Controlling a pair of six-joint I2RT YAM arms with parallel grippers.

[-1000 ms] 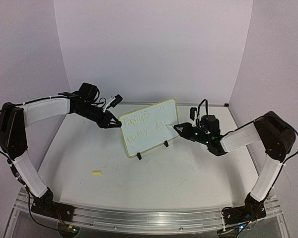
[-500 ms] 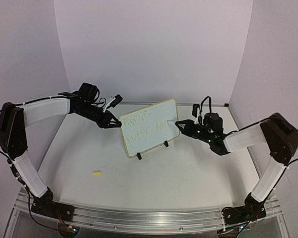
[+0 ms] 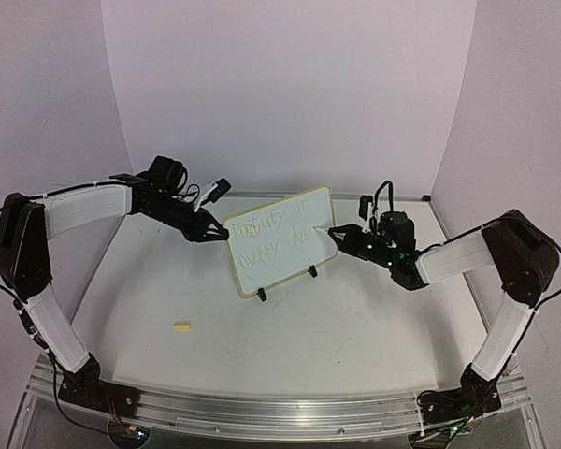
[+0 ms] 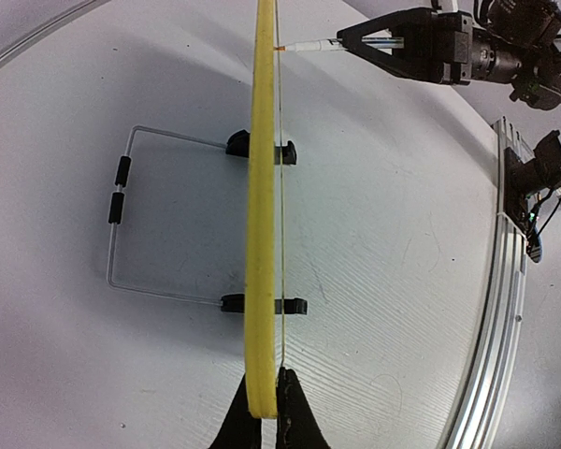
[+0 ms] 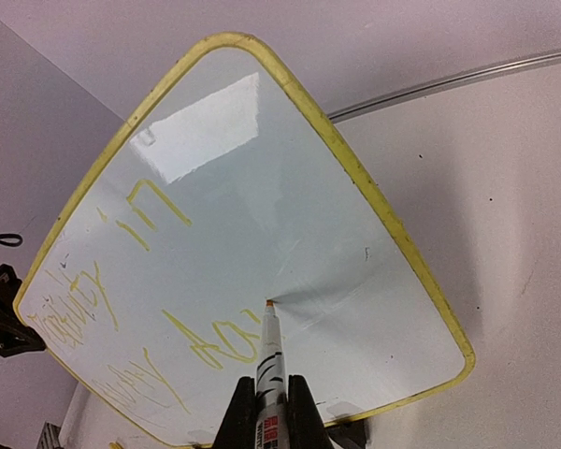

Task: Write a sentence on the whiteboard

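Two lines of thin greenish-yellow handwriting, the sentence, run across the face of the whiteboard. The board stands upright near the middle of the worktop on two small black feet, with a bent wire stand lying flat on the surface behind it. The upper line ends in "in"; the rest is too faint to read with any certainty. The left gripper reaches in from the board's left side, its jaws pressed onto the yellow rim, one on the front and one on the back, as the left wrist view shows edge-on. The right gripper comes in from the other side with its jaws pinching a slim marker that points straight at the board. The marker's orange tip touches the white face just past the last stroke of the lower line, towards the board's right half. A small yellow piece lies on the worktop nearer the arm bases and to the left, well apart from the board and from both grippers.
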